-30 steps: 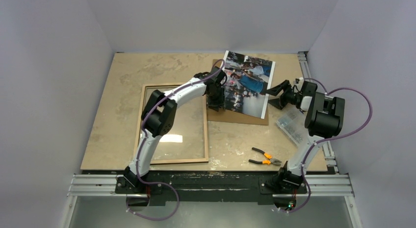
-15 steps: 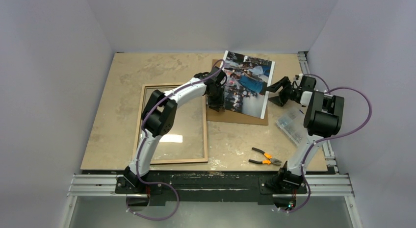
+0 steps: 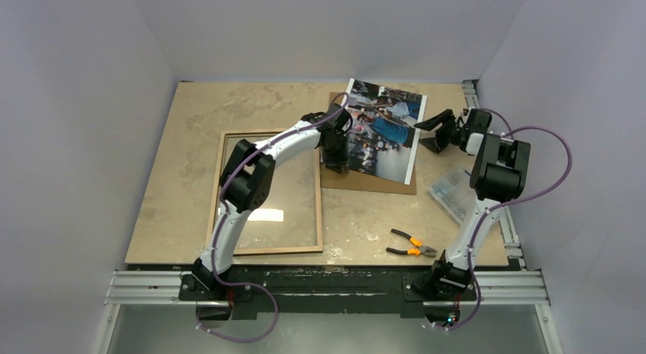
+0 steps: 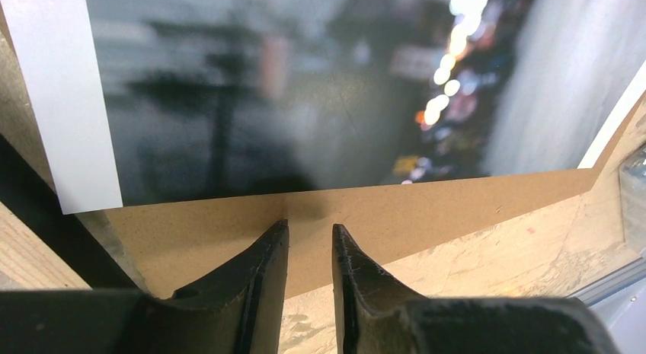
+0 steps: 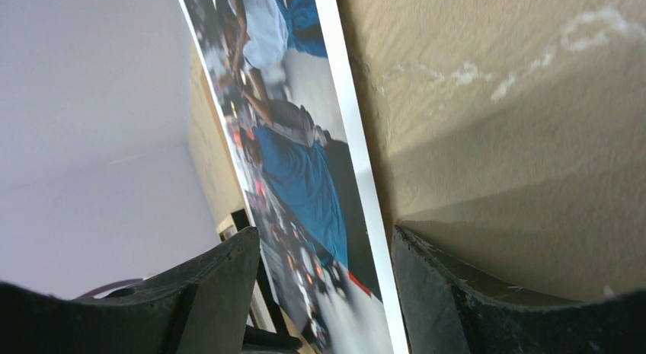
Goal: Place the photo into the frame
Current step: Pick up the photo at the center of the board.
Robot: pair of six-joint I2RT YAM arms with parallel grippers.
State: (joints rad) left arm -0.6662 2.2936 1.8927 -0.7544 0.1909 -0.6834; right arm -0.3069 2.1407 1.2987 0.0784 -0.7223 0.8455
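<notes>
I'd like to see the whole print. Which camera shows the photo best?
The top external view: the photo shows nearly whole there, over a brown board. The left wrist view gives only a blurred strip; the right wrist view sees it at a steep slant.

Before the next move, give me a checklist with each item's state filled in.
1. Left gripper has the photo: not ok; its narrowly parted fingertips sit over the backing board, short of the print's edge.
2. Right gripper open at the photo's right edge: ok.
3. Photo print side up on the board: ok.
4. Frame flat, wood-coloured back up: ok.
5. Pliers and clear box off the path to the frame: ok.
6. Photo's edge lifted enough to pinch: cannot tell.
</notes>
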